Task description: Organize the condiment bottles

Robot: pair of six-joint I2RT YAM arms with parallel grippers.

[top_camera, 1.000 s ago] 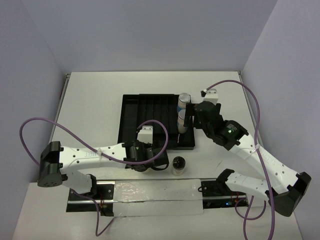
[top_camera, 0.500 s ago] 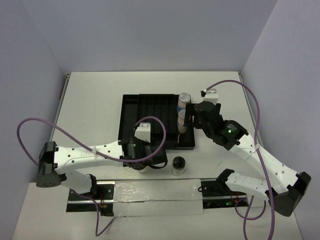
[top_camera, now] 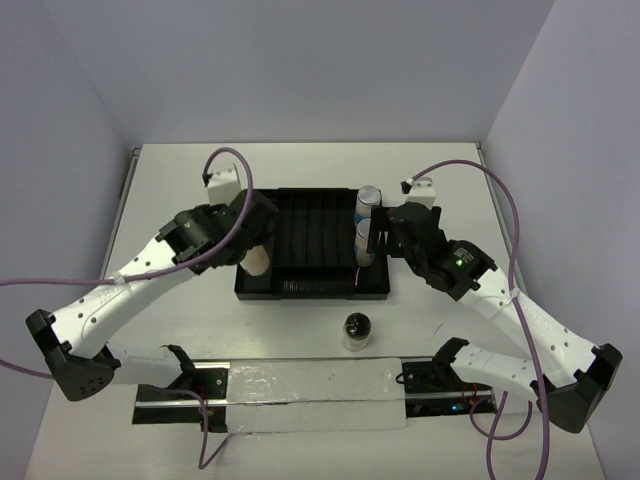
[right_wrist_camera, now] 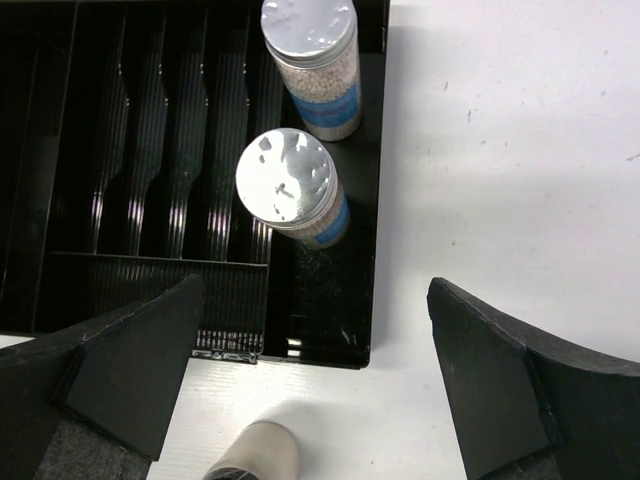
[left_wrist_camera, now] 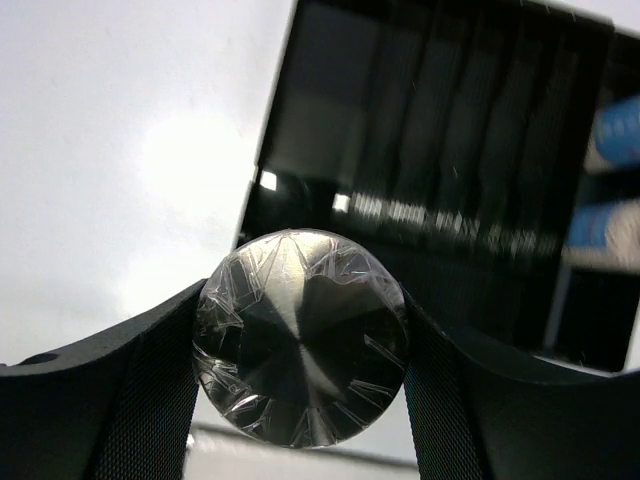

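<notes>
Left gripper holding one jar at the tray's left near corner; right gripper open by the tray's right side.

Left gripper (left_wrist_camera: pixel 302 310) is closed onto a tan jar (top_camera: pixel 257 262), fingers (left_wrist_camera: pixel 140 390) pressed against both sides of its silver, film-wrapped lid; the jar is tilted at the left near corner of the black tray (top_camera: pixel 315 285), can't tell if it sits inside or is above the rim. Right gripper (right_wrist_camera: pixel 315 300) is spread wide with nothing between its fingers (right_wrist_camera: pixel 130 365), over the tray's right near corner. Two blue-label jars (right_wrist_camera: pixel 310 60) (right_wrist_camera: pixel 290 190) stand upright with silver lids, one behind the other in the tray's rightmost compartment, close but not touching. Dark-lid jar (top_camera: pixel 357 330) stands alone on the white table (top_camera: pixel 450 170), just off the tray's near edge, toward the table's near edge.
</notes>
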